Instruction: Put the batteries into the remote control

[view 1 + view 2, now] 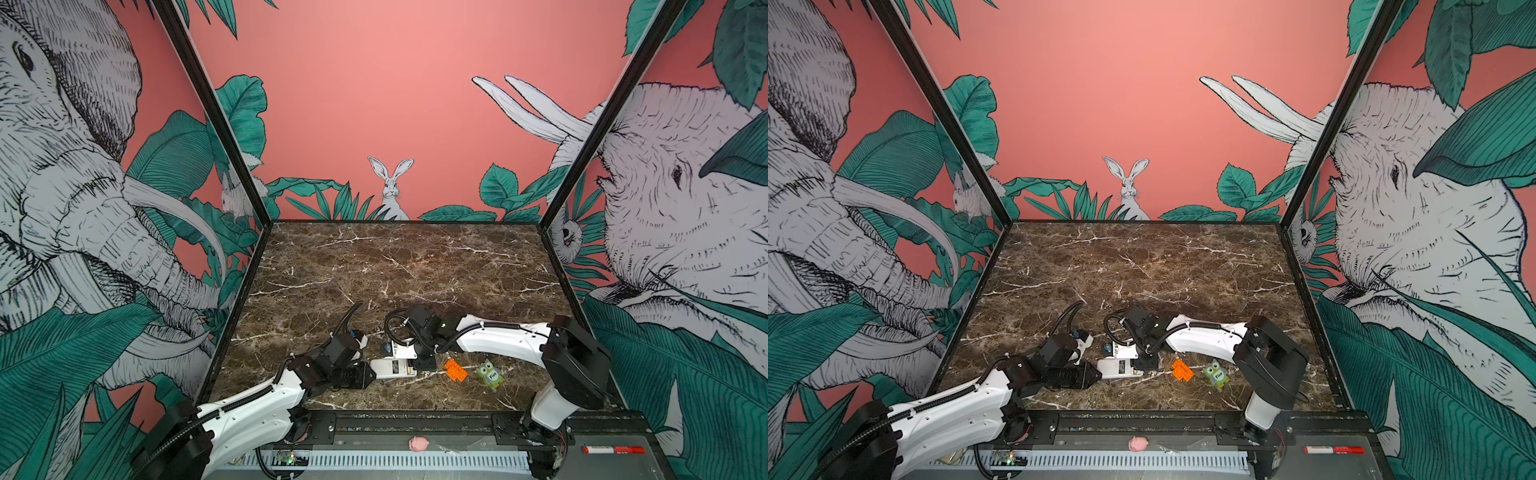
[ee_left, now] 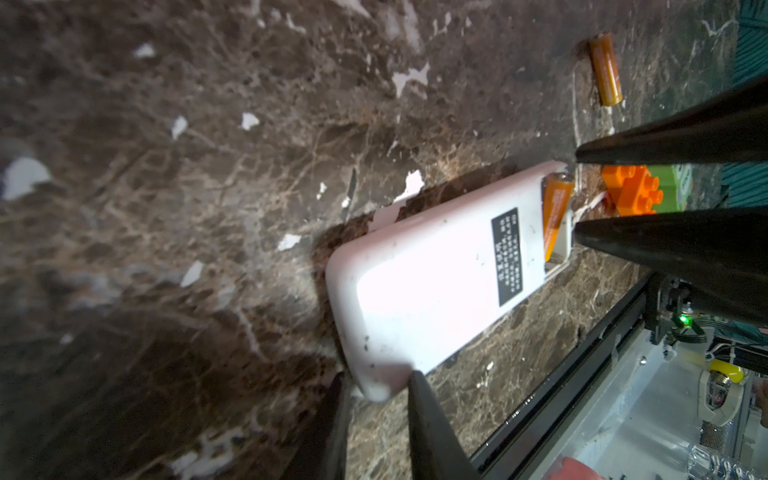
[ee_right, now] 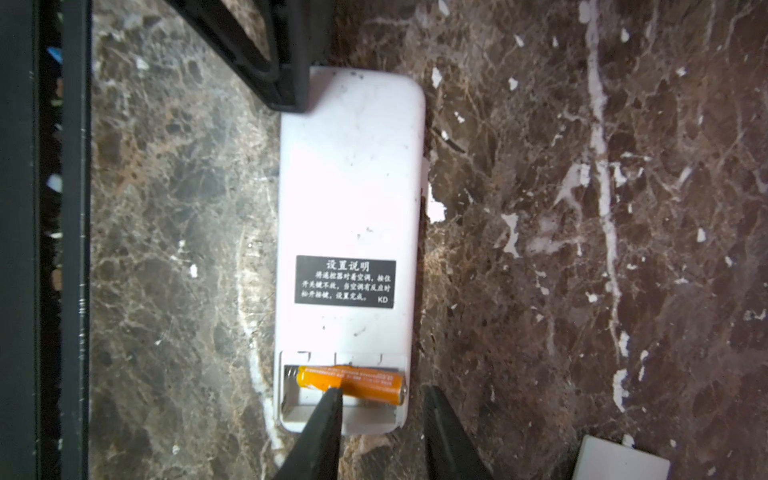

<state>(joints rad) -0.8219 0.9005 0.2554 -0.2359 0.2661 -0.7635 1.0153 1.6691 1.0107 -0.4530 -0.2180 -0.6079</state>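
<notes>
Left jaws: closed in on a corner of the remote control (image 3: 353, 187) at its plain end. As far as I can make out, they are pinching it to keep it from sliding.
Right jaws: apart and holding nothing. One fingertip (image 3: 330, 401) presses on the battery in the bay, and the other hangs just off the remote's side.
Remote control: face-down on the desk (image 3: 540, 166) between the two arms, with its white back up. It has a black label (image 3: 345, 281) with white print, and the bay (image 3: 299, 405) at the far end is uncovered.
First battery (image 3: 351, 382): orange, lying across the bay in the slot nearer the label. It sits a little askew, so I'd judge it not fully seated.
Second battery (image 2: 604, 68): loose on the desk, apart from the remote and untouched.
Second slot: empty.
Done so far: about half, I'd say, with one cell in and the bay open.
Left to do: press the first cell home, then fetch and fit the second.
White flat piece (image 3: 619, 457): on the desk near the bay end. It may be the bay's lid, but I can't be sure.
</notes>
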